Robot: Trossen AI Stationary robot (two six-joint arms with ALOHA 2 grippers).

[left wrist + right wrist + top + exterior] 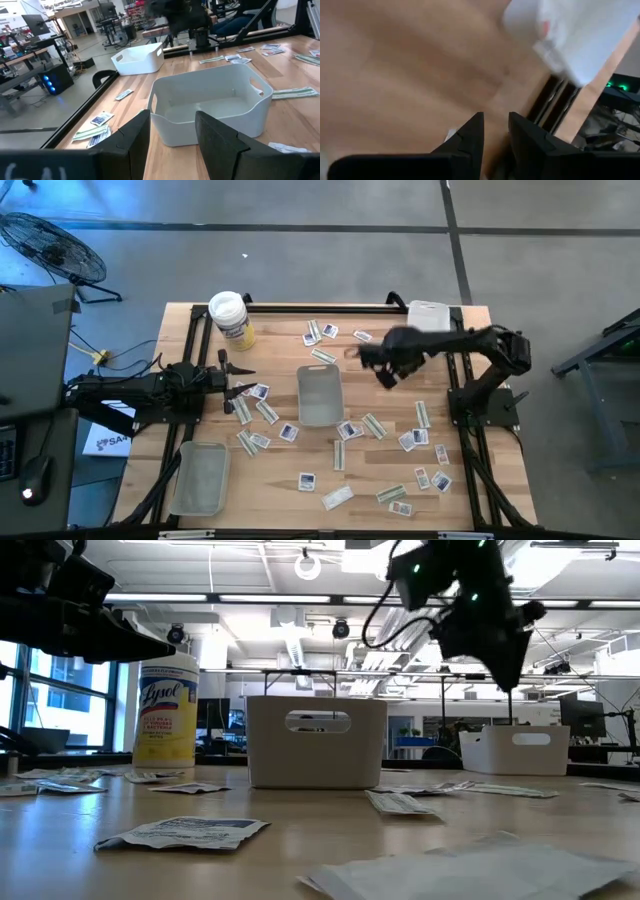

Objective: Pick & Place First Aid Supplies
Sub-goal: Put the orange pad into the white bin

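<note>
– How many containers stand on the light wooden table (300, 520)?

– Four. Three are pale rectangular plastic bins: one in the middle (320, 395), one at the near left corner (200, 478), and one at the far right corner (430, 315). The fourth is a round yellow-labelled tub with a white lid (228, 318), which stands at the far left.

– And the first aid packets?

– There are roughly two dozen small flat packets, but an exact count cannot be told from above. They come in two kinds. Some are squarish white packets with blue and red print (288, 432). The others are narrow pale green-beige strips (338, 455).

– Where do they lie?

– Most of those in view lie loose on the wood. A few are at the far edge, a cluster sits left of the middle bin, and most are spread to the right and along the near side. None shows inside the middle bin in the left wrist view.

– What about the pincers?

– The left gripper (235, 380) hovers left of the middle bin, its fingers spread with nothing between them. The right gripper (384, 376) hangs above the table just right of that bin's far end. Its fingers (470, 135) stand a narrow gap apart, with nothing in the gap.
</note>
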